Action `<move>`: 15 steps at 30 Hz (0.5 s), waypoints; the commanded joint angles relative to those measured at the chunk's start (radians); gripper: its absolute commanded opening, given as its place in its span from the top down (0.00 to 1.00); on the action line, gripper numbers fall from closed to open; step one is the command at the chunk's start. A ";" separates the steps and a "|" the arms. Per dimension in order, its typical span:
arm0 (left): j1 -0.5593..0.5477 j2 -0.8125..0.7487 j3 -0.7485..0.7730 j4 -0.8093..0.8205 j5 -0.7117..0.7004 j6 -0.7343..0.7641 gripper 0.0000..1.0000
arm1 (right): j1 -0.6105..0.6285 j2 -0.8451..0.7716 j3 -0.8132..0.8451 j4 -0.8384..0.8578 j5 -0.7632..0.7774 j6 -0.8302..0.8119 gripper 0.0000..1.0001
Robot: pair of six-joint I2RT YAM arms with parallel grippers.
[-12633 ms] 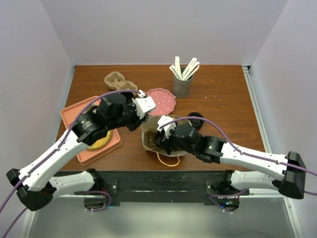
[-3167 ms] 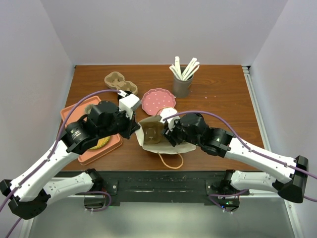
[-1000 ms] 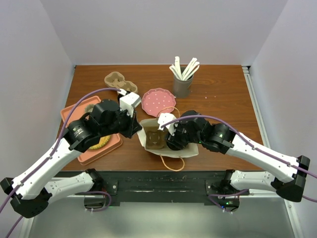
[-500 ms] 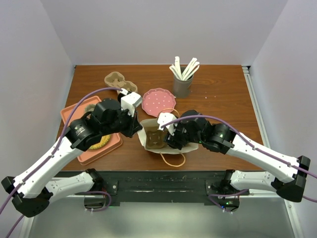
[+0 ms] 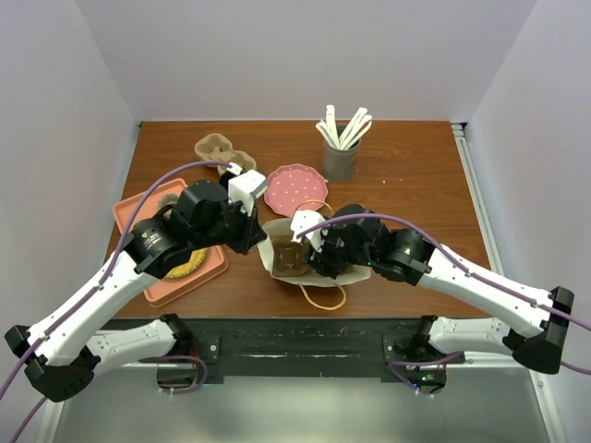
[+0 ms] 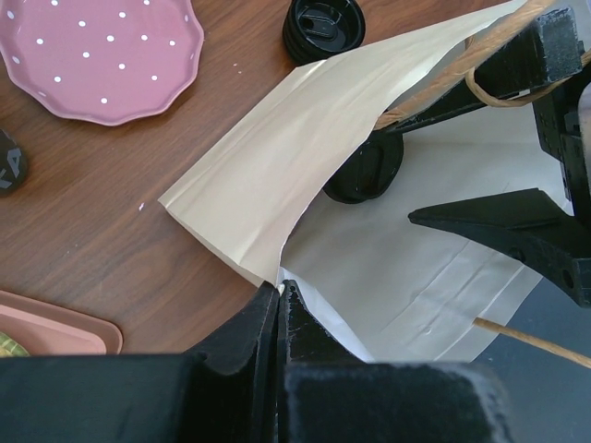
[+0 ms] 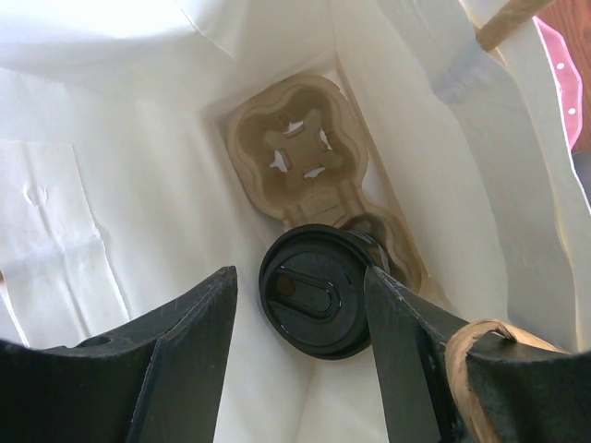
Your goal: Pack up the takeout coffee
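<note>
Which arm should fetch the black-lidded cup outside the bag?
Right. The right gripper is open and free inside the white paper bag; the left gripper is shut on the bag's edge, holding it open.

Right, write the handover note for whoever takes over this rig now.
Left gripper: shut on the paper bag at its rim, holding the mouth open.
Right gripper: open, down inside the bag, a finger on either side of the lidded cup.
Done: the cup carrier lies in the bag bottom; the cup sits in one slot, the other is empty.
Left: lift the right arm out. A black lid, possibly a second cup, stands on the table beyond the bag and probably goes in next. Then release the bag.
</note>
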 commanded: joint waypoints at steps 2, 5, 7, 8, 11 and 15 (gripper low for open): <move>0.010 0.009 0.055 0.035 0.013 0.018 0.96 | 0.001 -0.016 0.036 0.033 -0.008 -0.023 0.35; 0.015 0.012 0.060 0.035 0.015 0.015 0.96 | 0.001 -0.034 0.033 0.048 -0.008 -0.026 0.31; 0.018 0.015 0.064 0.036 0.016 0.011 0.96 | 0.002 -0.044 0.038 0.047 -0.014 -0.034 0.30; 0.019 0.015 0.068 0.036 0.018 0.011 0.96 | 0.001 -0.044 0.041 0.047 -0.015 -0.037 0.29; 0.026 0.020 0.074 0.036 0.027 0.011 0.96 | 0.001 -0.042 0.049 0.041 -0.022 -0.048 0.30; 0.032 0.023 0.086 0.045 0.038 0.004 0.96 | 0.002 -0.012 0.068 -0.013 -0.023 -0.052 0.32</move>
